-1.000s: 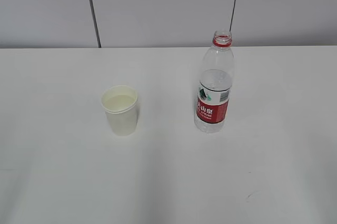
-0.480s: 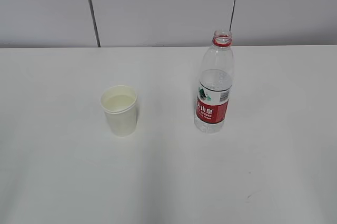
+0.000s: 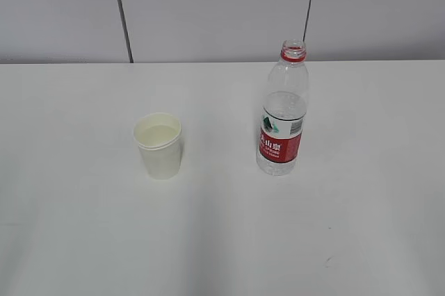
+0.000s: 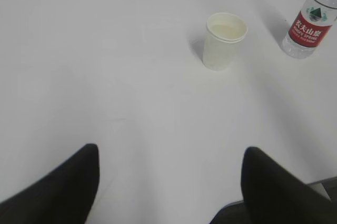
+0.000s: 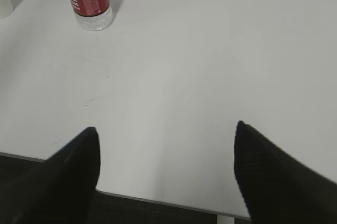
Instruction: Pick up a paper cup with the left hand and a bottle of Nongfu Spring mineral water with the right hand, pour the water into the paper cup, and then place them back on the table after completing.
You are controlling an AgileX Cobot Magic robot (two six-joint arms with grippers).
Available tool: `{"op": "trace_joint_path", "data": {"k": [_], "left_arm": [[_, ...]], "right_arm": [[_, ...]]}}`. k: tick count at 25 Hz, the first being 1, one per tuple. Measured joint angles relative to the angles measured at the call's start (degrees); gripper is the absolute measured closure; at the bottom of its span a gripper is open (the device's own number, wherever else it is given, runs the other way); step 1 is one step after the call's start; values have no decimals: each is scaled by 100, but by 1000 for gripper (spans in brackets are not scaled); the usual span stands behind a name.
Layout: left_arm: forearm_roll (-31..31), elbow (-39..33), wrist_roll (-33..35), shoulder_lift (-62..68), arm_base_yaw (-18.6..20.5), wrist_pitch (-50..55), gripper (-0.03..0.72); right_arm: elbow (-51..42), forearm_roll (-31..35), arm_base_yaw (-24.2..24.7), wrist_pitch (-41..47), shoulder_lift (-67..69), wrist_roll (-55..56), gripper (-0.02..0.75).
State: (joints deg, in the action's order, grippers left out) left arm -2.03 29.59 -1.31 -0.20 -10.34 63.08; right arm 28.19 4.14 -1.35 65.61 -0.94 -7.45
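A white paper cup (image 3: 160, 146) stands upright on the white table (image 3: 83, 226), with nothing inside. It also shows in the left wrist view (image 4: 224, 40). An uncapped Nongfu Spring bottle (image 3: 284, 112) with a red label stands upright to the cup's right, partly filled; it shows in the left wrist view (image 4: 310, 21) and the right wrist view (image 5: 88, 0). My left gripper (image 4: 169, 155) is open and empty, well short of the cup. My right gripper (image 5: 166, 134) is open and empty over the table's near edge, far from the bottle. Neither gripper shows in the exterior view.
A grey panelled wall (image 3: 208, 11) stands behind the table. The table's near edge (image 5: 158, 199) shows in the right wrist view, with dark floor below it. A few faint marks (image 5: 95, 99) lie on the tabletop.
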Motion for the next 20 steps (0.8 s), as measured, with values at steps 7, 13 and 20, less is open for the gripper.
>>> {"op": "trace_joint_path", "data": {"k": [7,13,20], "left_arm": [[0,0,2,0,0,0,179],[0,0,2,0,0,0,188],[0,0,2,0,325,0,189]], "right_arm": [[0,0,0,0,0,0,150],[0,0,0,0,0,-9,150],[0,0,0,0,0,-9,150]]}}
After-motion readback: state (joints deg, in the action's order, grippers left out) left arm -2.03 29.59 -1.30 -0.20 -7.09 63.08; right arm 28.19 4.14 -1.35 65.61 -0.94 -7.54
